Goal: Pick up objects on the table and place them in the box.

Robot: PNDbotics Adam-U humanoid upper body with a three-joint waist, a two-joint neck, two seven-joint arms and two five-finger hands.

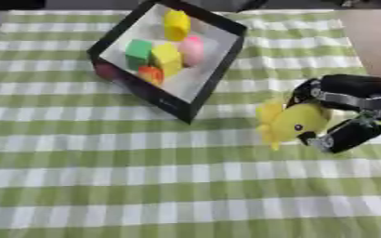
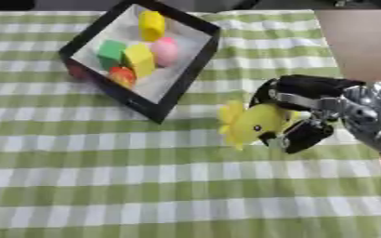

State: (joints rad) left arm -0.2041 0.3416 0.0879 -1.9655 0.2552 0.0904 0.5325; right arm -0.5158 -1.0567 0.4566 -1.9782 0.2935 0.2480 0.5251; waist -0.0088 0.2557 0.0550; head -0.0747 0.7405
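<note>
Right eye view shows the right hand [image 2: 307, 109] nearest the camera, over the green checked cloth [image 2: 145, 186], its fingers and thumb curled round a yellow toy [image 2: 255, 123] with a dark eye and a frilly crest; whether the toy is lifted clear of the cloth I cannot tell. The step in hand looks like carrying the toy to the box, so the hand would do well to raise it above the near black wall before moving across, then lower it over a bare patch of the white floor rather than onto the things already inside. Farther off and to the left of the hand stands the box [image 1: 213, 88], set cornerwise. Inside it lie a green block [image 1: 138, 51], a yellow block [image 1: 167, 56], a pink round thing [image 1: 191, 49], something orange-red [image 1: 151, 73] and another yellow piece [image 1: 176, 24]. The left hand shows in neither view.
</note>
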